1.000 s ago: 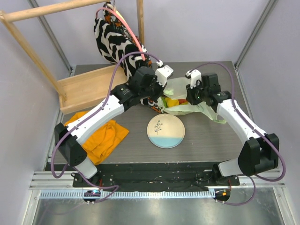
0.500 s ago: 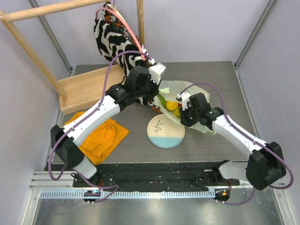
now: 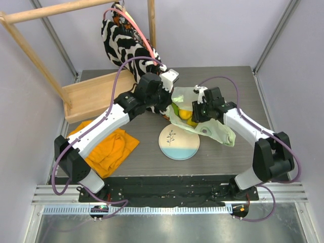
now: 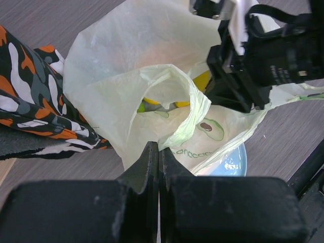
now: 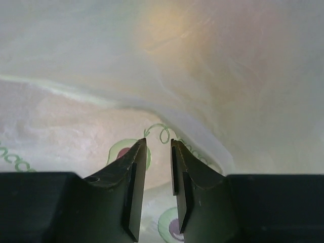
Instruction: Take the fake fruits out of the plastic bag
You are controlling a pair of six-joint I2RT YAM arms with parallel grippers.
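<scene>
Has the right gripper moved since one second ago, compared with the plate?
Yes. Measured against the plate, the right gripper has come nearer to it and slightly left, and is now right at the plastic bag.

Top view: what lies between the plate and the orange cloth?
Nothing: bare dark tabletop separates the plate and the orange cloth, seen in the top view.

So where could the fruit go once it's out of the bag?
The plate is empty. The table is bare past the bag on the far right, and between the plate and the orange cloth. It's crowded in the middle, where the left arm and right arm meet at the bag.
</scene>
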